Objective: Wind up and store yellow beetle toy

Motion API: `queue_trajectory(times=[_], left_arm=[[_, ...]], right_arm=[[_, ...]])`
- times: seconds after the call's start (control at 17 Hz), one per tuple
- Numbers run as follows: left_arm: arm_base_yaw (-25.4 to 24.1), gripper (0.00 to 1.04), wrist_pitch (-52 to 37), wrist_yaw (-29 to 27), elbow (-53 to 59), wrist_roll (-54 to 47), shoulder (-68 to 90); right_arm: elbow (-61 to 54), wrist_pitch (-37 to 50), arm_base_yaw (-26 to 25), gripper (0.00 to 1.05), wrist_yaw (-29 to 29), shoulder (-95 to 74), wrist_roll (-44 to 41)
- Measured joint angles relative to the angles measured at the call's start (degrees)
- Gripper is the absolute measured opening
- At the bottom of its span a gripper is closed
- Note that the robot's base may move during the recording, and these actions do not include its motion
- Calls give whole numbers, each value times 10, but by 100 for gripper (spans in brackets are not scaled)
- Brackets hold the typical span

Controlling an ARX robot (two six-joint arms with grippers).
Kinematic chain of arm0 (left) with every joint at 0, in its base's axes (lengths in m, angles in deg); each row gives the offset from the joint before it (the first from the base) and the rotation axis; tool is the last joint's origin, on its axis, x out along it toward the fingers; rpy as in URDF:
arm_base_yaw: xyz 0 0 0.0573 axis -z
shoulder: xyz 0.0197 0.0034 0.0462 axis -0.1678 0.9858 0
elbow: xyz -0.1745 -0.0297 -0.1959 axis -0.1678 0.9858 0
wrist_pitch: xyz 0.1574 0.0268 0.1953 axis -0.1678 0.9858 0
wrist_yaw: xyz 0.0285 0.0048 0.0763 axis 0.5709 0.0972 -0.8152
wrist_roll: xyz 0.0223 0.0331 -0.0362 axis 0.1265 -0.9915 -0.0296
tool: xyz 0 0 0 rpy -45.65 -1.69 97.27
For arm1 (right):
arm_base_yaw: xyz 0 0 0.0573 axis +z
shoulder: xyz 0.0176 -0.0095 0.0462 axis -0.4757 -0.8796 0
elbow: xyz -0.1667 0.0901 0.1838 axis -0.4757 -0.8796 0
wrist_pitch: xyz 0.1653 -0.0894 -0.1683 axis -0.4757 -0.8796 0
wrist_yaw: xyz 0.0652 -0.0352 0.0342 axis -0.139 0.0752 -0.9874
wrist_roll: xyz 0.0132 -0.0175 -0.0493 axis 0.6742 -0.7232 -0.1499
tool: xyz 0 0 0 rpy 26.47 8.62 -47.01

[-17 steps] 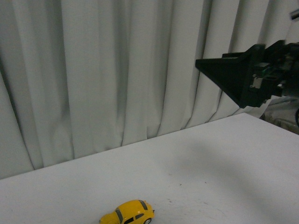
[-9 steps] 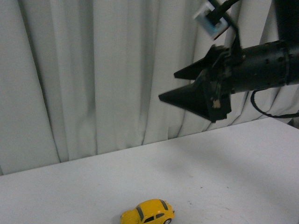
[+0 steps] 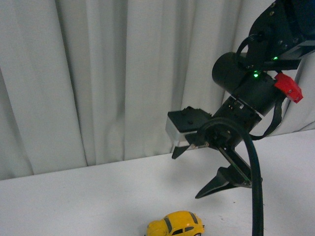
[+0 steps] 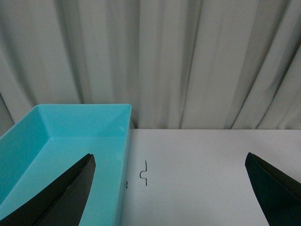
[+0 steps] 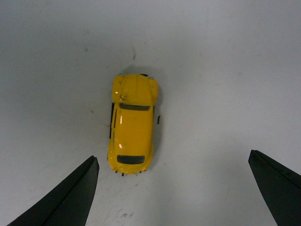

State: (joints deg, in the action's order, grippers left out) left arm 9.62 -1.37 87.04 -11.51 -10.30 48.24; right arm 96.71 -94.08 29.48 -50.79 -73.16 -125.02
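Two jaws of the right gripper [image 5: 172, 155] stand wide apart, the yellow beetle toy [image 5: 132, 126] apparently below, between them.

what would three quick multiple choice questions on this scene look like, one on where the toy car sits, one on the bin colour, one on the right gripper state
1. The yellow beetle toy is:
A on a shelf
B on the white table
C on the floor

2. The bin is:
A red
B black
C turquoise

3. The right gripper is:
A open and empty
B shut on the toy
C shut on a cable

Answers:
1 B, the toy stands on its wheels on the bare white top.
2 C, the left wrist view shows turquoise walls.
3 A, its jaws stand wide apart above the toy, touching nothing.
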Motion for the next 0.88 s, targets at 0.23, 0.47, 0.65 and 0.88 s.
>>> queue_trajectory(times=[0.23,0.47,0.65,0.88], left_arm=[[0,98,0,0,0,0,0],[0,98,0,0,0,0,0],[0,98,0,0,0,0,0],[0,98,0,0,0,0,0]], right_arm=[[16,-9,31,98,49,-49,-28],[-8,37,46,98,89,-73,38],[-24,63,50,98,100,-82,78],[-46,89,73,98,106,-82,105]])
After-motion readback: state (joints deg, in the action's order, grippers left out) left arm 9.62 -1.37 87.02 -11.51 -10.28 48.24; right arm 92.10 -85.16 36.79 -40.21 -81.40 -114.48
